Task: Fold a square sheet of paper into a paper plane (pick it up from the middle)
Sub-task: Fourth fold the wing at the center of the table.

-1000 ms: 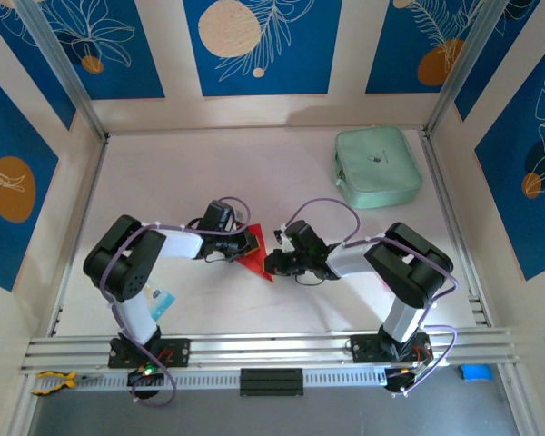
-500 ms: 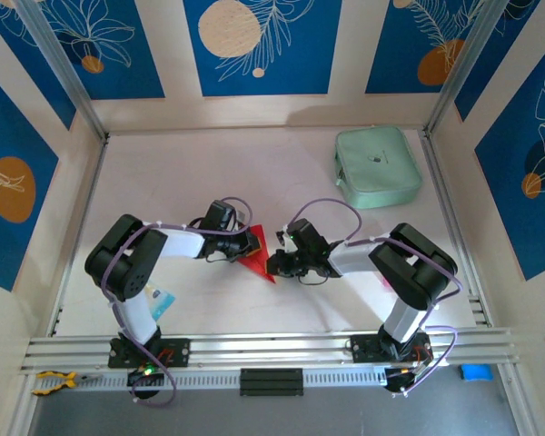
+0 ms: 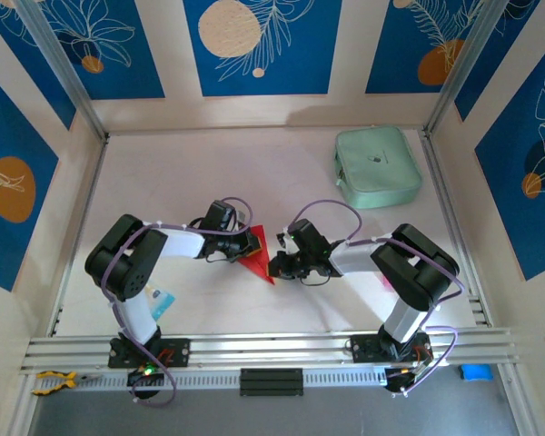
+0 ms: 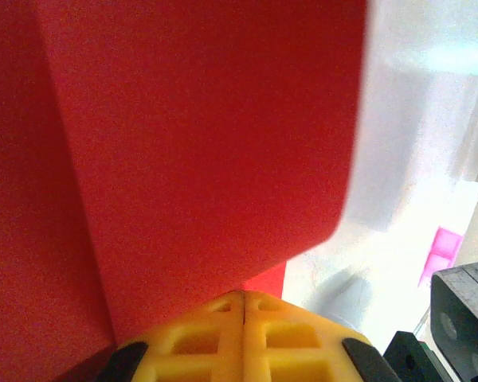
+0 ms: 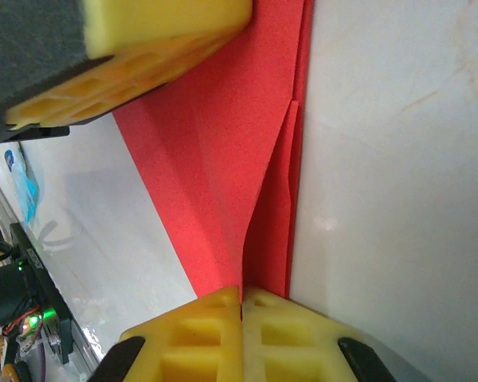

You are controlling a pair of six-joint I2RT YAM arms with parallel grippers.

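Note:
The red sheet of paper (image 3: 260,252), folded to a narrow pointed triangle, lies mid-table between my two grippers. My left gripper (image 3: 249,245) is at its left edge, my right gripper (image 3: 273,267) at its lower right tip. In the left wrist view the red paper (image 4: 183,143) stands close before the camera, and the left gripper (image 4: 244,296) is shut at its lower edge. In the right wrist view the paper (image 5: 223,159) shows layered folds, and a raised crease runs into the shut right gripper (image 5: 241,293). The left gripper's yellow fingers (image 5: 143,48) rest at the paper's far end.
A mint-green pouch (image 3: 377,166) lies at the back right. A small blue-and-white packet (image 3: 161,300) sits by the left arm's base. The aluminium rail (image 3: 272,345) runs along the near edge, and frame posts stand at the back corners.
The right gripper has shifted slightly to the right, and the paper's near tip has moved with it. The left arm has hardly moved.

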